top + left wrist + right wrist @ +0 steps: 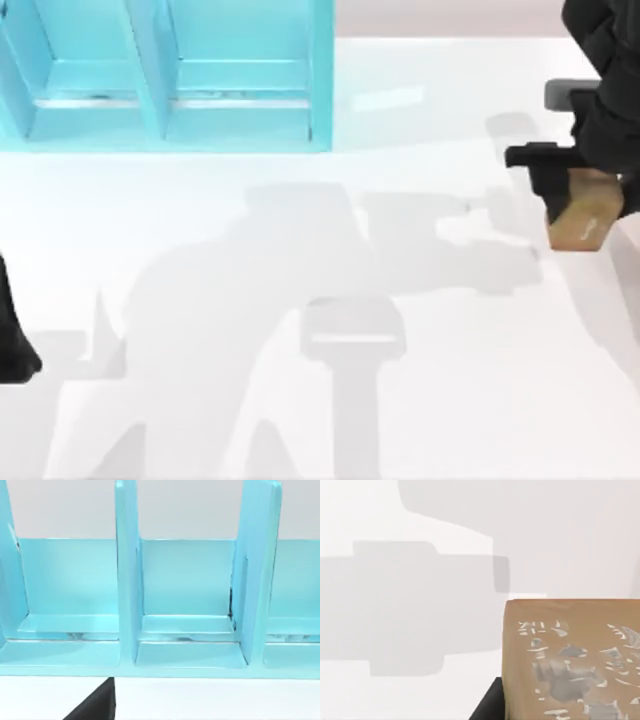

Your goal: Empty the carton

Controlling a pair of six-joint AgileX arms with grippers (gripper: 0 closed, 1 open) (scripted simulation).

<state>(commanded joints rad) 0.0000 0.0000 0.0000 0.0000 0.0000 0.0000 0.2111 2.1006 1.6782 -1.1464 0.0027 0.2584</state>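
Observation:
The carton is a small brown cardboard box at the table's right edge, tilted, with its shadow cast on the white tabletop to its left. My right gripper comes down over it from the back right and is shut on it, one black finger pressed to its left side. In the right wrist view the carton looms close, showing a worn grey-and-white printed face, with a dark finger against its side. My left arm is parked at the left edge.
A light blue rack with upright dividers stands at the back left, seen head-on as the rack in the left wrist view. Arm shadows lie across the middle of the white table.

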